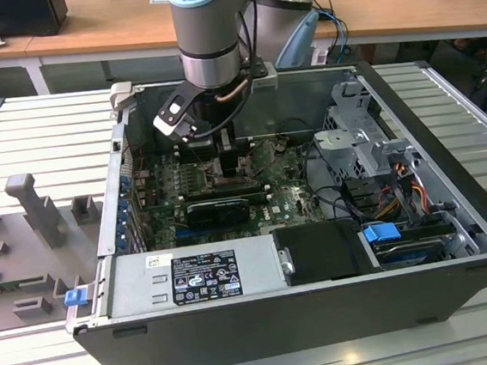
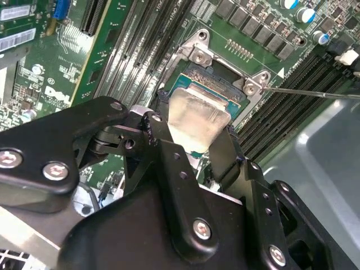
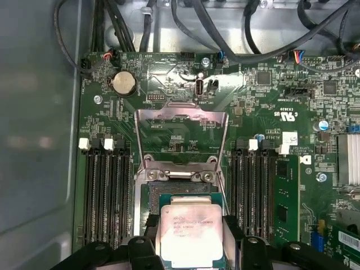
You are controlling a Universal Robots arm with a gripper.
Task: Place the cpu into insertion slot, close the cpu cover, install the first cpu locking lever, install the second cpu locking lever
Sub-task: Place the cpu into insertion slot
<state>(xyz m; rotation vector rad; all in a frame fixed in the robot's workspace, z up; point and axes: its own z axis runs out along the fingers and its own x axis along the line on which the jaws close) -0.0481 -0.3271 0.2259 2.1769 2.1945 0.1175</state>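
The cpu (image 3: 190, 233), a silvery square chip, sits between my gripper's (image 3: 191, 239) black fingers (image 3: 147, 232), directly over the insertion slot (image 3: 154, 194). In the second wrist view the gripper (image 2: 194, 135) is shut on the cpu (image 2: 197, 115) at the socket frame (image 2: 198, 53); I cannot tell whether the chip is seated. The cpu cover (image 3: 183, 121), a silvery frame plate, stands swung open beyond the socket. A thin locking lever (image 2: 315, 93) juts out beside the socket. In the exterior view the arm (image 1: 206, 39) reaches down into the computer case, gripper (image 1: 223, 150) over the motherboard.
Black memory slots (image 3: 104, 191) flank the socket on both sides. Cables (image 3: 185, 22) hang across the board's far edge. In the case sit a power supply (image 1: 192, 275), an expansion card (image 1: 218, 209) and a drive cage (image 1: 370, 149) at the exterior view's right. Case walls (image 1: 112, 204) enclose everything.
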